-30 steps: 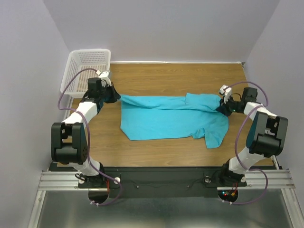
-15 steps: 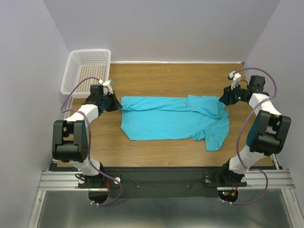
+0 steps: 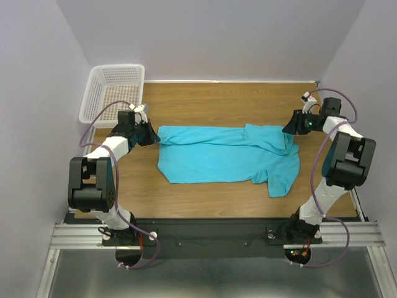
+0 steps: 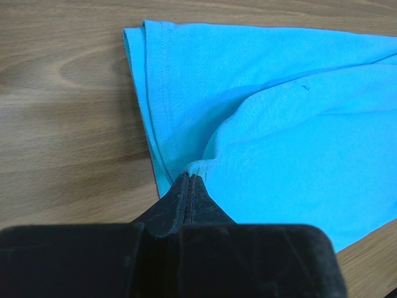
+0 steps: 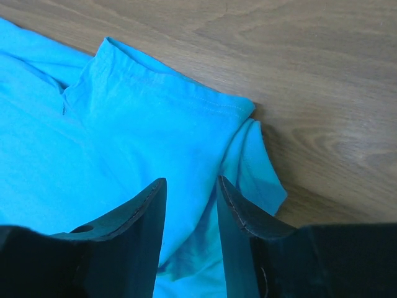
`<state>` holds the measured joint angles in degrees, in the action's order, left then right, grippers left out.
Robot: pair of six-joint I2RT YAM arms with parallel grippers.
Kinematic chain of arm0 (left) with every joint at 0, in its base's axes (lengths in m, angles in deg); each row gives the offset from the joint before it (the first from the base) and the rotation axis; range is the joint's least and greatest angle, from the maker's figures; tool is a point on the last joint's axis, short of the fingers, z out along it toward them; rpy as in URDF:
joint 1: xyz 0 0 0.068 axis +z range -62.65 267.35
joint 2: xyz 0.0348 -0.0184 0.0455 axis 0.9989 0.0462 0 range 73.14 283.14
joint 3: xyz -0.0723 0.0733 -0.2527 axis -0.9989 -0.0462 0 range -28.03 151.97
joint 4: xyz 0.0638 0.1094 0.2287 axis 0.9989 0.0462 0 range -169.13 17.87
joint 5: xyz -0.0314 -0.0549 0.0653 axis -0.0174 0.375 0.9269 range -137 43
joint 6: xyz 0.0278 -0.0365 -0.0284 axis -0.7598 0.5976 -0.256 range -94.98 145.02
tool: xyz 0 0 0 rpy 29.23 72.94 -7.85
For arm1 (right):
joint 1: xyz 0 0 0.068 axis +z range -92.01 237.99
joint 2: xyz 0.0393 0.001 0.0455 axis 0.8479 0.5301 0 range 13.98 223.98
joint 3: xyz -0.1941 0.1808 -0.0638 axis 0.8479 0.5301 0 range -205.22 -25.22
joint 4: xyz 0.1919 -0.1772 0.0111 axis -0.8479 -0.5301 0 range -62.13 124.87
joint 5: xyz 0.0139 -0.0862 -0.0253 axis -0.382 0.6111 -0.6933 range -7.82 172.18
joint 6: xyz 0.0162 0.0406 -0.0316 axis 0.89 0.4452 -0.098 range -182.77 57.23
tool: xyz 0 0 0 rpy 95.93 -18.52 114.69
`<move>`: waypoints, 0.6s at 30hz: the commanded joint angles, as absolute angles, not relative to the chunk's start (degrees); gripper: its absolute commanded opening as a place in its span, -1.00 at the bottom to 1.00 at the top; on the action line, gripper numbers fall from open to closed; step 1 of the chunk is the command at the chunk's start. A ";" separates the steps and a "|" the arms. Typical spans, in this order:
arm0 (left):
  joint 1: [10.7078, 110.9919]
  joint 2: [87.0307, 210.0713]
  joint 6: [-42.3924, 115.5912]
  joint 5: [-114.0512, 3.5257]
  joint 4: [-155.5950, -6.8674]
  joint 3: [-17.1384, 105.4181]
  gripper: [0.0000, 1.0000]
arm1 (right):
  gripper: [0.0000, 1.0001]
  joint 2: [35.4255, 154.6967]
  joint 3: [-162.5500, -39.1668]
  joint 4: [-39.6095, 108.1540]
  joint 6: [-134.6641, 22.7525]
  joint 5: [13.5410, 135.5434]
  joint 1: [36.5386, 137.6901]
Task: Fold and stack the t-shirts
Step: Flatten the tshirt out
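Note:
The turquoise t-shirt (image 3: 223,155) lies spread across the middle of the wooden table, partly folded, with one sleeve hanging toward the near right. My left gripper (image 3: 153,133) is shut on the shirt's left edge (image 4: 198,166); its jaws pinch a fold of hem. A small dark mark (image 4: 304,87) shows on the cloth. My right gripper (image 3: 290,130) is open just above the shirt's right end (image 5: 155,124), holding nothing, with cloth lying below the gap between its jaws.
A white mesh basket (image 3: 111,93) stands at the far left corner. Bare wood (image 3: 217,102) lies behind the shirt, and a strip of it runs in front. Walls close in the left, back and right sides.
My right gripper has let go of the shirt's right end and drawn back up and to the right. The shirt has settled flat. The left gripper has shifted slightly nearer, still gripping.

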<state>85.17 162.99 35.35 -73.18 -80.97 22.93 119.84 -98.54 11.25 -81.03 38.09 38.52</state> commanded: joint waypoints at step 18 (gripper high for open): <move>85.24 161.74 34.25 -74.86 -82.29 22.86 -1.00 | -0.24 124.37 -98.61 8.41 -78.94 38.77 38.21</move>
<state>85.17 162.99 35.33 -73.57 -81.02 22.93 124.04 -98.52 9.28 -78.63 38.55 38.52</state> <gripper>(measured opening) 0.014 0.383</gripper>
